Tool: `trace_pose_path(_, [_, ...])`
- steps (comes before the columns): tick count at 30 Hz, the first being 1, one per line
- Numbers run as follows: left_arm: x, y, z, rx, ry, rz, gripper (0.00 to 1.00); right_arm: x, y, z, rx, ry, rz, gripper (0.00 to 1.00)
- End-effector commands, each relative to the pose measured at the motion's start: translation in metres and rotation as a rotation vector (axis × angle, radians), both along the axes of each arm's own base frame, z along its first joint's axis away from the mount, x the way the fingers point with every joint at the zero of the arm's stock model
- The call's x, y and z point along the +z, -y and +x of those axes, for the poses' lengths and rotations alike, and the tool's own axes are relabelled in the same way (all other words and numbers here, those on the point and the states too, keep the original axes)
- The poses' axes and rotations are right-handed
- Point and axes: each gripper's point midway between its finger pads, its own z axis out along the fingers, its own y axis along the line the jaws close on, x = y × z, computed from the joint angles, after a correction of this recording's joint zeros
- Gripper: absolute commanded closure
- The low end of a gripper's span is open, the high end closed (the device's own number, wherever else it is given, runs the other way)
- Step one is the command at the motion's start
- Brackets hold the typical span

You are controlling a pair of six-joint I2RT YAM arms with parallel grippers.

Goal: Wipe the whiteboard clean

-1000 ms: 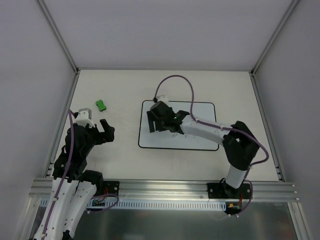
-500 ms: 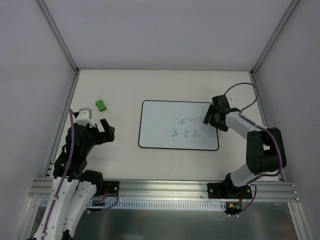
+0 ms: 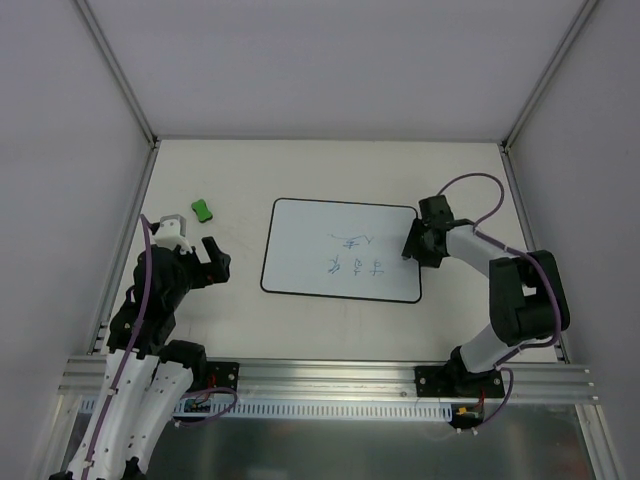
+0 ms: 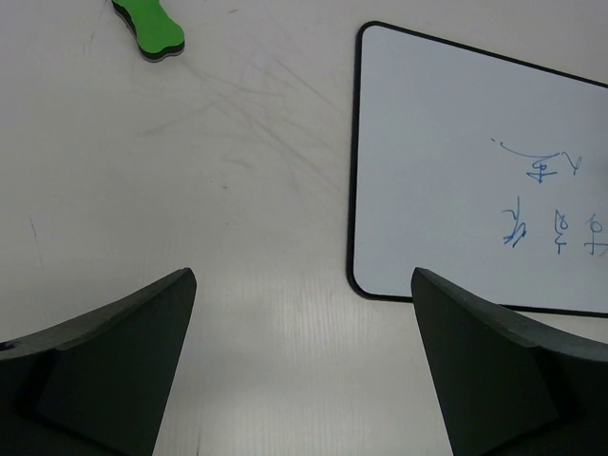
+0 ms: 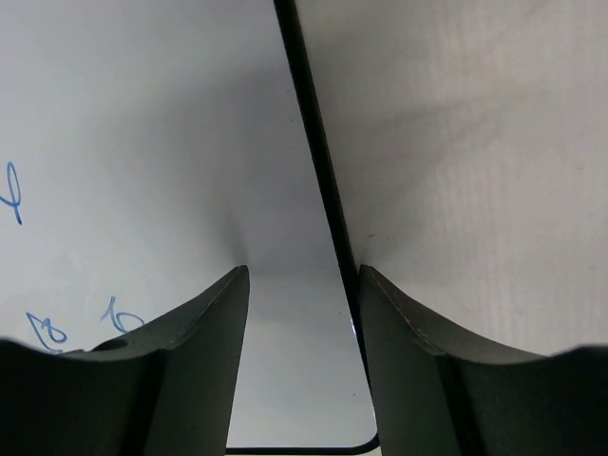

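The whiteboard [image 3: 310, 245] lies flat mid-table with small blue scribbles [image 3: 355, 255] on its right half. It also shows in the left wrist view [image 4: 446, 171] and the right wrist view [image 5: 142, 142]. My right gripper [image 3: 410, 245] is low at the board's right edge. Its jaws [image 5: 304, 323] stand a little apart astride the black edge, one finger over the board and one over the table, with nothing between them. My left gripper [image 3: 215, 258] is wide open and empty [image 4: 304, 366] over the table left of the board.
A small green block [image 3: 202, 209] lies on the table at the back left, also seen in the left wrist view [image 4: 150, 27]. Grey walls and metal frame posts [image 3: 120, 80] close the table on three sides.
My right gripper swung from the board's left part to its right edge, then edged left. The board has slid left and turned slightly. The left arm has not moved.
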Motion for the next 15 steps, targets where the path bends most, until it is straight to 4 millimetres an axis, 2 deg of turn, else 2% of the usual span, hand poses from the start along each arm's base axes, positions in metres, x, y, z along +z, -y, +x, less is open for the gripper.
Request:
trace_pose_path(1, [0.005, 0.0, 0.006, 0.007, 0.023, -0.017, 0.01, 0.003, -0.052, -0.029, 0.118, -0.05, 0.151, 0.48])
trace_pose_path(4, [0.003, 0.001, 0.007, 0.005, 0.011, -0.018, 0.01, 0.006, -0.071, -0.039, 0.16, -0.033, 0.161, 0.5])
trace_pose_path(6, [-0.002, 0.002, 0.008, 0.006, -0.006, -0.02, 0.01, 0.007, -0.08, -0.041, 0.168, -0.002, 0.168, 0.57])
trace_pose_path(8, [-0.005, 0.003, 0.009, 0.006, -0.026, -0.026, 0.01, 0.003, -0.084, -0.049, 0.151, 0.01, 0.182, 0.58])
trace_pose_path(10, [-0.005, 0.001, 0.012, 0.028, -0.036, -0.028, 0.01, 0.004, -0.084, -0.048, 0.137, 0.044, 0.175, 0.59])
trace_pose_path(11, [-0.008, 0.001, 0.015, 0.038, -0.061, -0.034, 0.01, -0.002, -0.077, -0.052, 0.12, 0.047, 0.139, 0.59])
trace_pose_path(13, [-0.004, -0.001, 0.021, 0.061, -0.072, -0.038, 0.01, -0.007, -0.075, -0.053, 0.111, 0.055, 0.138, 0.59])
trace_pose_path(15, [-0.01, -0.002, 0.029, 0.096, -0.124, -0.041, 0.01, -0.013, -0.074, -0.057, 0.104, 0.056, 0.145, 0.6])
